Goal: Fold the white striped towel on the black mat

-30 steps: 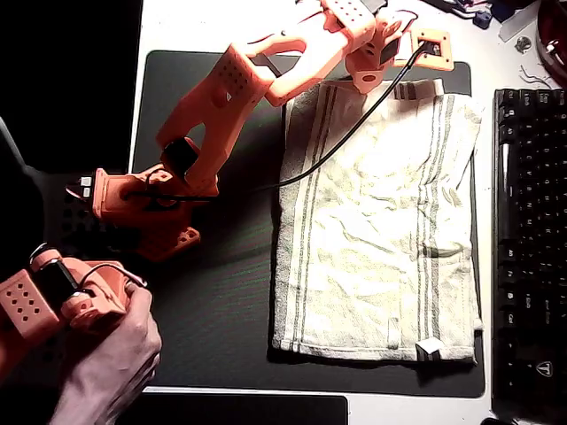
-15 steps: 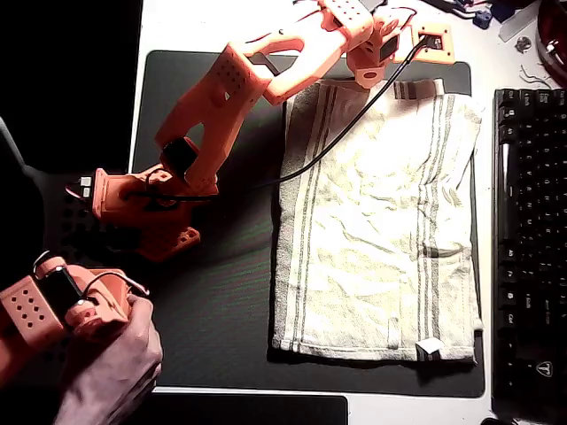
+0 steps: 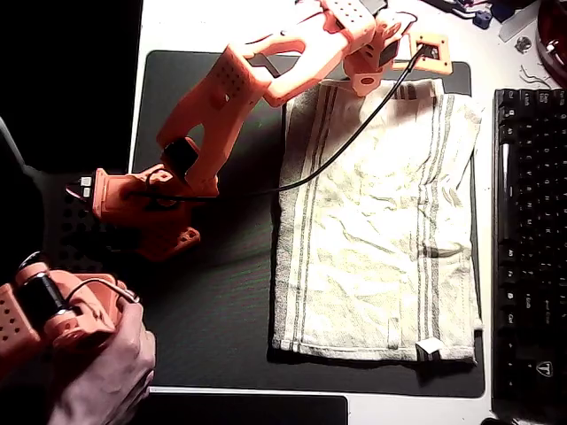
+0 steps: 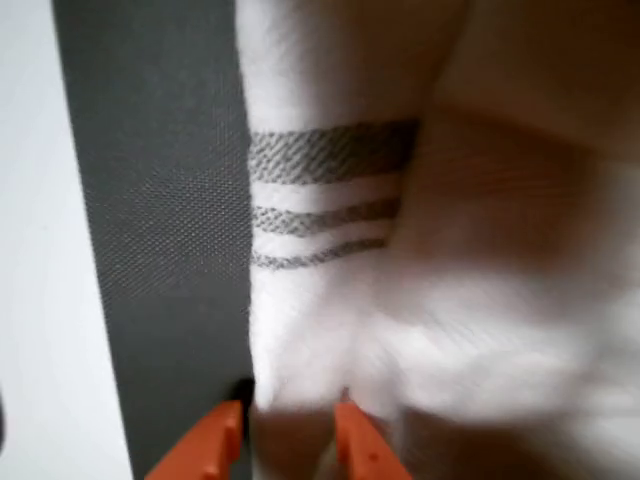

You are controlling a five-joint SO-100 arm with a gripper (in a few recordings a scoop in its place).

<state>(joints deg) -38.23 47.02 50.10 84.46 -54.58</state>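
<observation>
In the overhead view we see the white striped towel [image 3: 376, 221] lying spread flat on the black mat [image 3: 213, 292], filling the right half of the mat. Its long axis runs from the top of the frame to the bottom, and its groups of thin grey stripes run the same way, one group near the left long edge and one near the right. The short edges face the top and bottom of the frame. A small white hem tag [image 3: 429, 348] sits at the lower edge, toward the lower right corner. The towel's right edge lies near the black keyboard [image 3: 530, 239] that fills the right side of the frame.

The orange arm [image 3: 221, 115] reaches from its base at the left of the mat up and across to the top centre, where the gripper [image 3: 368, 75] hangs over the towel's upper edge, just left of the middle of that edge. A black cable [image 3: 345, 146] trails from the wrist across the upper left part of the cloth.

In the wrist view we see the two orange fingertips [image 4: 215, 445] at the bottom of the frame, set a little apart, with the towel's edge [image 4: 330, 300] lying in the gap between them; the view is blurred, so we cannot tell whether they grip the cloth. Three grey stripes cross the cloth there, and the mat's weave [image 4: 160, 250] shows to the left.
</observation>
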